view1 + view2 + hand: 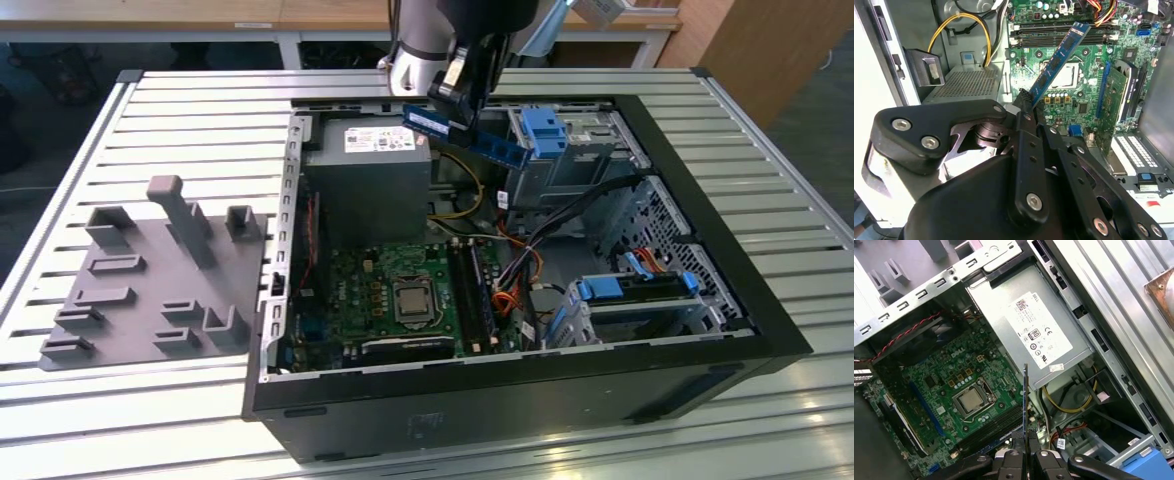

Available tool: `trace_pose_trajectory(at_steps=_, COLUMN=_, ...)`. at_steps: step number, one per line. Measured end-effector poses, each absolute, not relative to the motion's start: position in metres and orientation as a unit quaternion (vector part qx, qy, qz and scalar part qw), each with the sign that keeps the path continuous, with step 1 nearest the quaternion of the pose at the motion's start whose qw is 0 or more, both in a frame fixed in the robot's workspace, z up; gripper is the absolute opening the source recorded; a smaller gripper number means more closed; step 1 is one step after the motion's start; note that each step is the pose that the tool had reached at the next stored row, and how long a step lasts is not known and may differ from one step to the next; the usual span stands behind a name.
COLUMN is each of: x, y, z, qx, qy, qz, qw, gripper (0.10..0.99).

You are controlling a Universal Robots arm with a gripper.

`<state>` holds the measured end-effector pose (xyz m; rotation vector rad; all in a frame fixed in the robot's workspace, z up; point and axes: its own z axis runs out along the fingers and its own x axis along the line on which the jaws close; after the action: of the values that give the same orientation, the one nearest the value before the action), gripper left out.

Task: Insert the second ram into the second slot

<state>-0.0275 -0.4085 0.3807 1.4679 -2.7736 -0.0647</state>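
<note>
Holding ram stick [470,137] near the middle of its length in claw [451,100]; jaws narrow, closed on the board faces, rest of stick jutting free past the fingertips. Same grip in both wrist views: stick [1056,62] running out diag. from claw [1021,102] in second wrist view; stick [1025,400] edge-on in first wrist view, a thin line rising from claw [1025,442].

Position: stick up in the air above open case [534,400], over the power supply [360,200] end, touching nothing but the claw. No contact w/ mainboard [354,280].

Key relation: slots [478,295] well apart from stick, lower down and toward near side of exterior view, just beside processor socket [407,298] on the exterior view's right.
- Long axis of stick, exterior view: slanting down toward the exterior view's right.
- Long axis of slots: near-to-far.
- Judged not parallel yet.

In second wrist view, free tip of stick pointing toward slots [1064,35], crossing them at an angle rather than lining up.

Identity of second slot, and presence of a seated first stick: not readable. Judged: insertion not begun.
</note>
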Motion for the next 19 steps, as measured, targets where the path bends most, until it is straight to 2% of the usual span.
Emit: trace_pose_trajectory(at_steps=19, x=-0.0275, y=-0.4085, z=0.3805, qx=0.403, qy=-0.915, qz=-0.020, qw=0.000, gripper=0.141)
